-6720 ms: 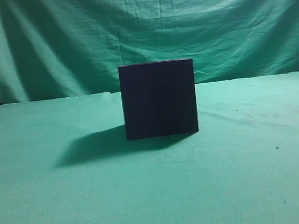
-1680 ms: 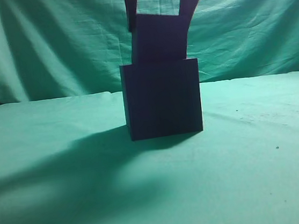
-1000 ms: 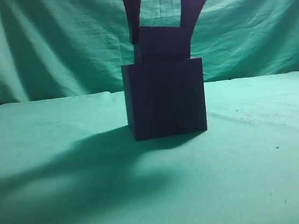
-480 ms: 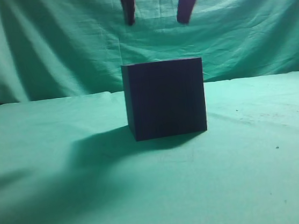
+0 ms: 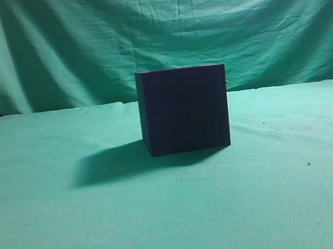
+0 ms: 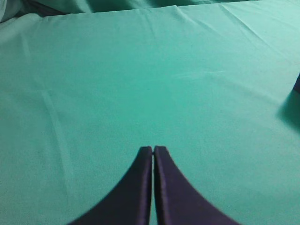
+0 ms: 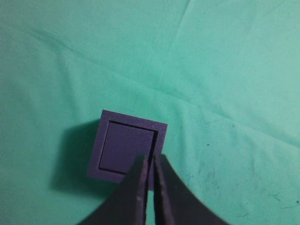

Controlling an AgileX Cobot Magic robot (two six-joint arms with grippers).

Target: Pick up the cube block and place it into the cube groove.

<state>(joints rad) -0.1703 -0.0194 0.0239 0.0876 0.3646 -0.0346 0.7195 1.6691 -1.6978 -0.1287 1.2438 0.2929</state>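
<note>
The cube groove [image 5: 184,110] is a large dark box standing mid-table in the exterior view. From above in the right wrist view, the box's rim [image 7: 105,119] surrounds the smaller dark cube block [image 7: 125,146], which sits inside the opening, with a thin dark gap on its right side. My right gripper [image 7: 151,158] hangs high above the box's right rim, fingers nearly together and empty. My left gripper [image 6: 153,149] is shut and empty over bare green cloth. Neither gripper shows in the exterior view.
Green cloth covers the table [image 5: 76,231] and hangs as a backdrop [image 5: 55,47]. A dark edge and its shadow show at the far right of the left wrist view [image 6: 297,84].
The right gripper lowered the cube block into the box, let go, and rose out of the exterior view. The box stands slightly further right than at first.
</note>
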